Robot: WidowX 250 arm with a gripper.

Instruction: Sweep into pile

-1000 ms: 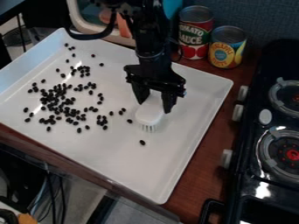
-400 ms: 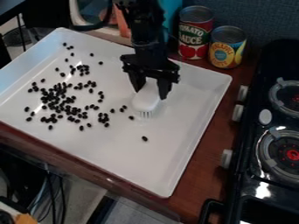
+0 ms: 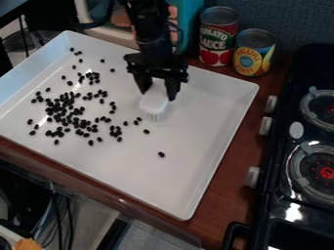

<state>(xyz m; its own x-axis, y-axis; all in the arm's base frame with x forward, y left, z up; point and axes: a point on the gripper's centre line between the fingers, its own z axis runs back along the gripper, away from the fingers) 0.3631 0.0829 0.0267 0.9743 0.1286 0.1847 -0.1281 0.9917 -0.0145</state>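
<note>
Camera view: end effector [image 3: 157,95] and brush [image 3: 153,104] have shifted up-left.

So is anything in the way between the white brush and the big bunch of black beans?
Nothing visible blocks it. Bare white tray lies between the brush, held in the tool, and the bunch of beans; a few loose beans sit near that gap.

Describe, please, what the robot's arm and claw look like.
The arm is black and slim, built of jointed segments with a slight sheen. The claw is black too: a wide, bar-like body with angular edges, and two stout fingers that narrow towards their tips.
</note>
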